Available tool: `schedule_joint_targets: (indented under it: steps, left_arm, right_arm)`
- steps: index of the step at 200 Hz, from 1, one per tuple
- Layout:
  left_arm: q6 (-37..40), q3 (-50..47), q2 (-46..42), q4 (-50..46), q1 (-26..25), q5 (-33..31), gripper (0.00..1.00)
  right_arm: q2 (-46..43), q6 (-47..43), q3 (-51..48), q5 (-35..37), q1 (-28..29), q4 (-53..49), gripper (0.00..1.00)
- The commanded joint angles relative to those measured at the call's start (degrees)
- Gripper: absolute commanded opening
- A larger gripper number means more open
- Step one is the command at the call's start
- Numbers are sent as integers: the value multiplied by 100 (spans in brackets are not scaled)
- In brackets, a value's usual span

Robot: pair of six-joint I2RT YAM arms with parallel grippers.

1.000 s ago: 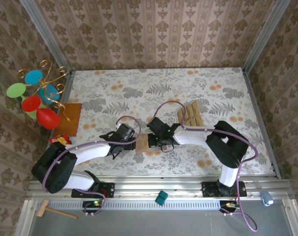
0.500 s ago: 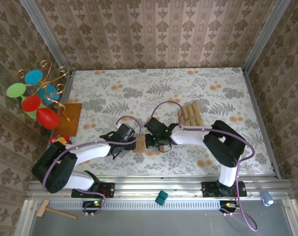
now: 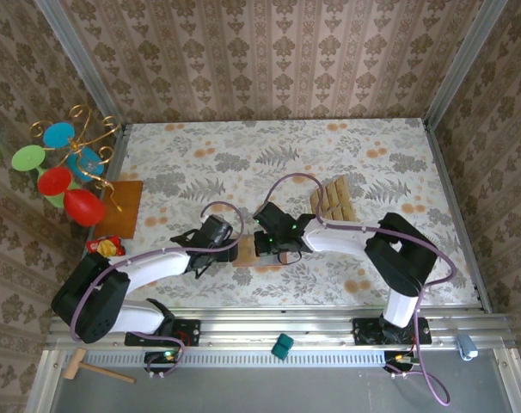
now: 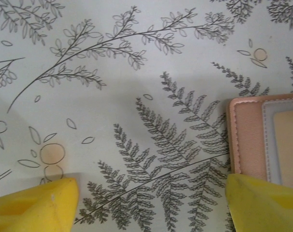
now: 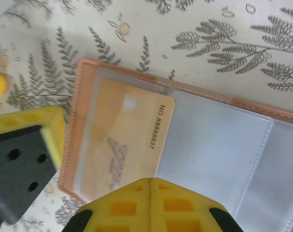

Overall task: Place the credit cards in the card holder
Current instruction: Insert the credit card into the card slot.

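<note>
Credit card [image 5: 122,140] entering card holder [image 5: 214,140], lower left | you're edging shut right jaws leftward | left jaws wide, empty.

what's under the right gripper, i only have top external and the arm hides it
Observer: On the right wrist view the card holder lies open, with one credit card at its left end, seemingly under the clear window.
Operator: is the right gripper holding it
Observer: No. The right gripper is shut, tips together over the card's edge.
Operator: and the left
Observer: The left gripper is open over bare tablecloth, one fingertip at the holder's edge.
</note>
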Motion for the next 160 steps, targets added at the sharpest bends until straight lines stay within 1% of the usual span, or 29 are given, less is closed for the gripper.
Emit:
schedule_joint_targets:
  steps: [1,112,160]
  left_arm:
    - [-61,-12,-89,-302,91,20,81]
    - [-297,-163,-231,-711,164,-484,81]
    - [-271,-171,-74,-594,165,-330,81]
  right_arm:
    - [-170,-54,-20,123,-25,-168,0]
    - [174,49,-19,-8,-16,-40,0]
    - [322,50,-26,-71,4,14,0]
